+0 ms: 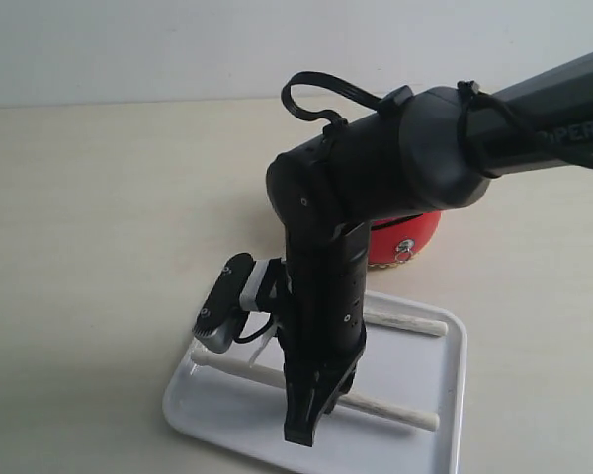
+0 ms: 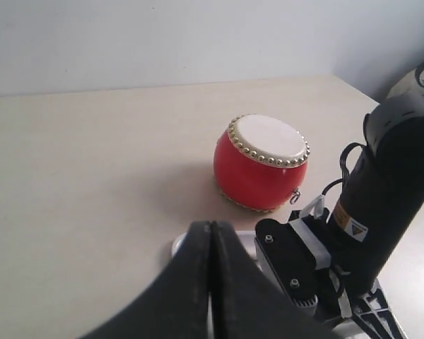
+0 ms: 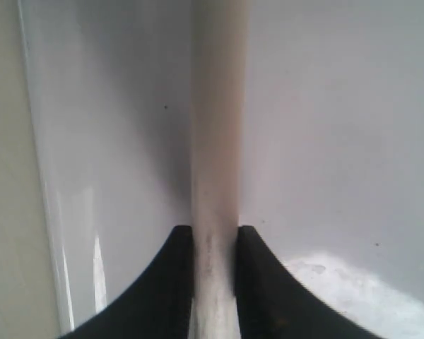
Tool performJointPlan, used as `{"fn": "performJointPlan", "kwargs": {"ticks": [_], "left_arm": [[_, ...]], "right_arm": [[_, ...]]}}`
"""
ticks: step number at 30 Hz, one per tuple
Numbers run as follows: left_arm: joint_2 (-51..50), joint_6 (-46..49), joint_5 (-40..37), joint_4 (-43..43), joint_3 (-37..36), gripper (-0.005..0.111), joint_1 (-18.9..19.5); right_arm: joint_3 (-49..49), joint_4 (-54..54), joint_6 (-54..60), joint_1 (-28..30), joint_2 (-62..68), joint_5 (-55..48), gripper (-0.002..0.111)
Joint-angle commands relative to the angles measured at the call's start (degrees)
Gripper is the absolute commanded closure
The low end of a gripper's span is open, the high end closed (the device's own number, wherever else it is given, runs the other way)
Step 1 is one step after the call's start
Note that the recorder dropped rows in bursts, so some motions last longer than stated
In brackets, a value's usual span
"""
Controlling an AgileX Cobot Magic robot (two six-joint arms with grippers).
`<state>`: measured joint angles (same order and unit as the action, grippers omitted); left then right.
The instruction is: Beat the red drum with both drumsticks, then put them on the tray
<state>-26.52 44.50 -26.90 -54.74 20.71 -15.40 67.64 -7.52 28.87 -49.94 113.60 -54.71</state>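
The white tray (image 1: 427,363) holds one of the pale drumsticks. The near drumstick (image 1: 245,367) runs across its front, and the far drumstick (image 1: 407,322) lies along its back. My right gripper (image 1: 304,425) reaches straight down onto the near stick. In the right wrist view its jaws (image 3: 214,229) press both sides of that drumstick (image 3: 215,127), which is just above the tray (image 3: 339,141). The red drum (image 1: 407,239) stands behind the tray, mostly hidden by the arm. In the left wrist view the drum (image 2: 261,164) is in full view, and my left gripper (image 2: 210,227) is shut and empty away from the tray.
The right arm (image 2: 389,191) and its wrist camera (image 1: 222,304) stand over the tray's left half. Beige tabletop (image 1: 99,247) surrounds the tray and drum. A pale wall runs along the back.
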Motion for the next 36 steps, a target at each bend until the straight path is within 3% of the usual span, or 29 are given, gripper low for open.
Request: {"fn": "performJointPlan", "kwargs": {"ticks": [1, 8, 15, 22, 30, 36], "left_arm": [[0.5, -0.2, 0.0, 0.2, 0.0, 0.107, 0.2], [0.5, -0.2, 0.0, 0.2, 0.0, 0.107, 0.2], [0.5, -0.2, 0.0, 0.2, 0.0, 0.107, 0.2], [0.5, -0.2, 0.0, 0.2, 0.0, 0.107, 0.2], [0.5, -0.2, -0.1, 1.9, 0.0, 0.107, 0.2], [0.5, -0.2, 0.1, 1.9, 0.0, 0.107, 0.2]], "right_arm": [[0.2, -0.5, 0.5, 0.0, 0.8, -1.3, 0.108], [0.2, -0.5, 0.4, 0.0, 0.8, -2.2, 0.106], [0.2, -0.6, -0.9, 0.0, 0.8, -2.3, 0.084], [0.2, -0.6, -3.4, 0.0, 0.6, -3.0, 0.076], [0.2, -0.9, -7.8, 0.0, -5.6, -3.5, 0.078], [-2.2, -1.5, -11.7, 0.0, -15.9, 1.4, 0.099]]}}
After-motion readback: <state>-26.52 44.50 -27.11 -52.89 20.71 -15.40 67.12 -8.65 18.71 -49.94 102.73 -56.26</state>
